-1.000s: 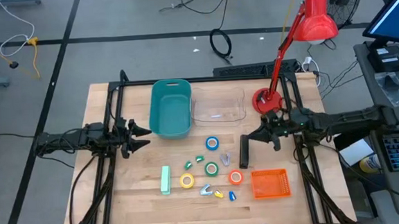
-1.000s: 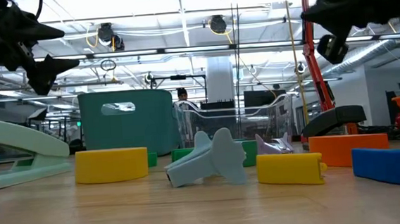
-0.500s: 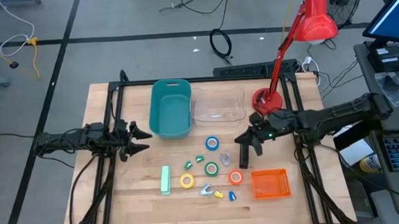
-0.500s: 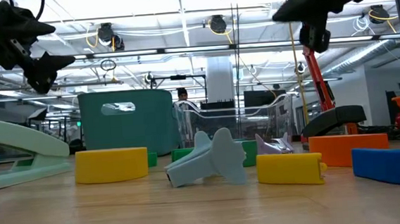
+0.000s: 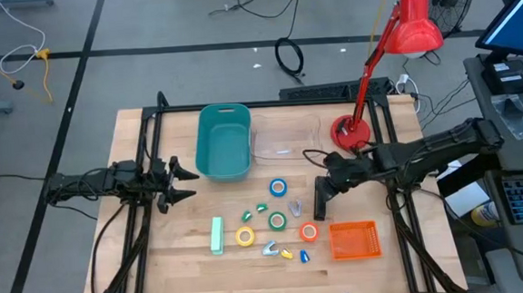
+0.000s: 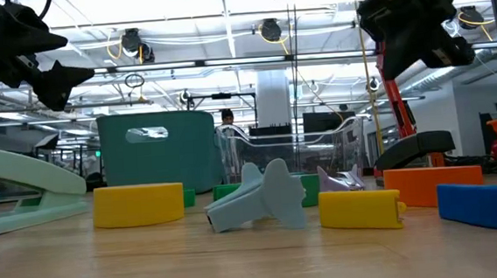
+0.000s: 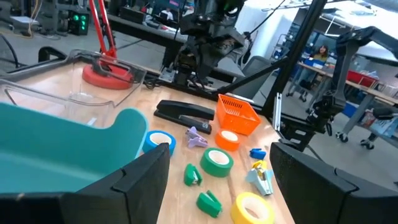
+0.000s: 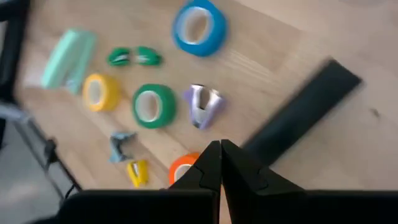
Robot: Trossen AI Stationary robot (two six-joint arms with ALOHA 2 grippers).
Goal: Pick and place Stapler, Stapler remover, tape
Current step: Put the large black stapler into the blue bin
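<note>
Black stapler (image 5: 319, 197) flat on table (image 5: 187, 260), right of centre, btwn blue tape (image 5: 279, 188) and orange basket (image 5: 353, 240); also seen in right wrist view (image 8: 301, 112) and left wrist view (image 7: 185, 113). Right gripper (image 5: 326, 184) above its far end, fingers pressed together per wrist cam (image 8: 221, 163), nothing held. Looks like approach to stapler, grasp not yet begun.

Around it: purple remover (image 8: 204, 104) just beside stapler, green tape (image 8: 149, 106) next, orange tape (image 8: 185, 168) near fingertips, yellow tape (image 8: 96, 92) further out. Two green removers (image 8: 134, 56), grey-blue remover (image 8: 119, 146), yellow remover (image 8: 137, 172) scattered. Mint stapler (image 5: 216, 235) well apart, left side of cluster. Teal bin (image 5: 224, 141) and clear bin (image 5: 286, 138) at back, nothing seen inside.

Left gripper (image 5: 179, 172) waiting beside teal bin, jaws wide, empty.

Risks, judged:
- Fingers shut now; must open before descent, else tips hit stapler top and shove it.
- Stapler long, smooth, prob. heavy at one end; grip near end → tilt or slip on lift. Mid-body grasp across narrow width safer.
- Purple remover close by; finger coming down that side could knock or trap it.
- Orange tape also near, may roll if nudged.
- Red lamp (image 5: 414, 21) and arm close to carry path toward bins; wide swing could clip it.
</note>
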